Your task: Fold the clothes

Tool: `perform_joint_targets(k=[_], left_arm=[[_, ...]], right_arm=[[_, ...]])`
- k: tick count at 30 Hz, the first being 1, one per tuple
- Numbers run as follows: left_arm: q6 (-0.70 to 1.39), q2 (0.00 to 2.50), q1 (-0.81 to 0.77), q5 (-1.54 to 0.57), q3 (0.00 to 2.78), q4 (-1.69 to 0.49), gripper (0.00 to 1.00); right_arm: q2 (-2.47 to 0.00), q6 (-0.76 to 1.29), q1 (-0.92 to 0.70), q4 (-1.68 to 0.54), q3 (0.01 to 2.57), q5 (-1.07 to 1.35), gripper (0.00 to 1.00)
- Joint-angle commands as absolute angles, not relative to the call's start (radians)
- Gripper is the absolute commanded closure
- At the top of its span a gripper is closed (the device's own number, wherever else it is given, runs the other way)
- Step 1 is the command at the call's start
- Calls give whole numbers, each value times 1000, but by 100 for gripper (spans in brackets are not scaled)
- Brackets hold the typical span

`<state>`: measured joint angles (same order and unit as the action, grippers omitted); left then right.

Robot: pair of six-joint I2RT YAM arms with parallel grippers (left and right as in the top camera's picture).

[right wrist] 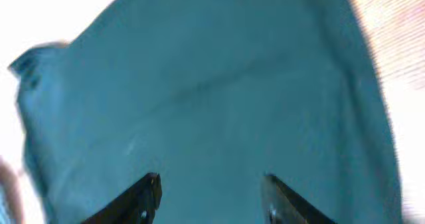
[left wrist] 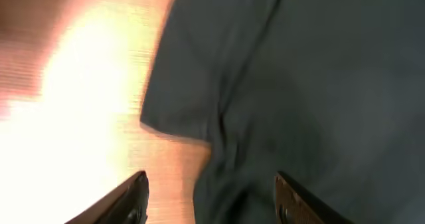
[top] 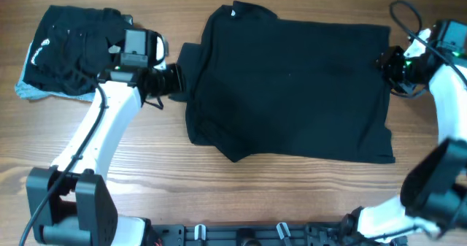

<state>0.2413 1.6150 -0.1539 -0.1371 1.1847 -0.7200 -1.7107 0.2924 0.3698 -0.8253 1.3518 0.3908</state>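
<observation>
Shirt (top: 292, 85) between left claw (top: 174, 79) and right claw (top: 387, 62)

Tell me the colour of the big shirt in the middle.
Plain black shirt, small white neck label; overhead view shows it best.

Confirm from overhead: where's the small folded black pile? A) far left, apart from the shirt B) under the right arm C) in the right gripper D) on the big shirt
A: the folded pile sits far left, beyond the left gripper, with bare table between it and the big shirt.
</observation>
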Motion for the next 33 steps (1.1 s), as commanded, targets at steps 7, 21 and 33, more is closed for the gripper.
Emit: perform_joint_targets(k=[7, 21, 33], left_arm=[[217, 1719, -311, -209, 1084, -789, 39], [213, 1812, -319, -270, 1046, -689, 56], [209, 1773, -315, -325, 1060, -779, 96]], right_arm=[[-1588, 262, 363, -1129, 1327, 405, 45], [-1588, 368, 387, -923, 944, 319, 39], [-1585, 316, 508, -873, 935, 314, 41]])
